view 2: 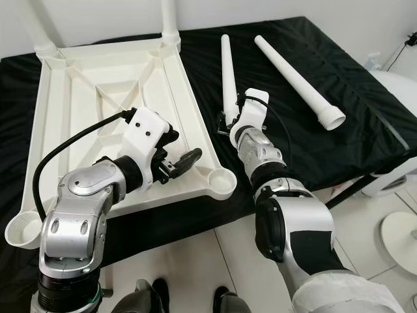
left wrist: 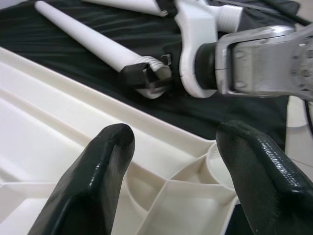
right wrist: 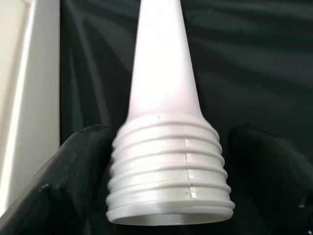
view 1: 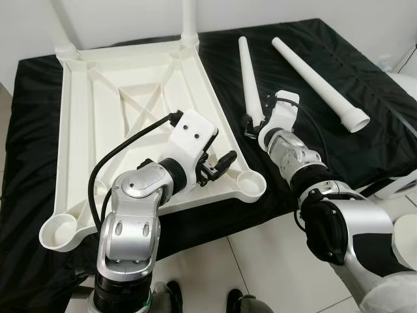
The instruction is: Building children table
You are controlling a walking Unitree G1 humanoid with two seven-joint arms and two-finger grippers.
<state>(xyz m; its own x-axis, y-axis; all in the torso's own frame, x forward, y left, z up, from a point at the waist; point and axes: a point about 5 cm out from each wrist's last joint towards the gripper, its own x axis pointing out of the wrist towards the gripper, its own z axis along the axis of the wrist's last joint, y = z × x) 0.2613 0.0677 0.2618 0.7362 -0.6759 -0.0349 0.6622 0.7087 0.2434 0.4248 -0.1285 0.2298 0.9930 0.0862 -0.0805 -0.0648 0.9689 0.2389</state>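
Right gripper (view 1: 255, 121) closing round threaded end of table leg (right wrist: 164, 98), pads not quite touching; likely light, stiff, slick plastic, best gripped on ridges. Left gripper (view 1: 220, 164) gaping, empty, over upturned tabletop (view 1: 130, 117), corner socket (view 1: 250, 184) at four o'clock.

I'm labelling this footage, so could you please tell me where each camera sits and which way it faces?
Left eye: on the head, looking down at the upturned tabletop on black cloth; both arms show.
Right eye: beside it, same scene.
Left wrist: along the open left gripper over an empty corner socket.
Right wrist: along the right gripper around a loose leg's threaded end.
Both wrist views share that leg.
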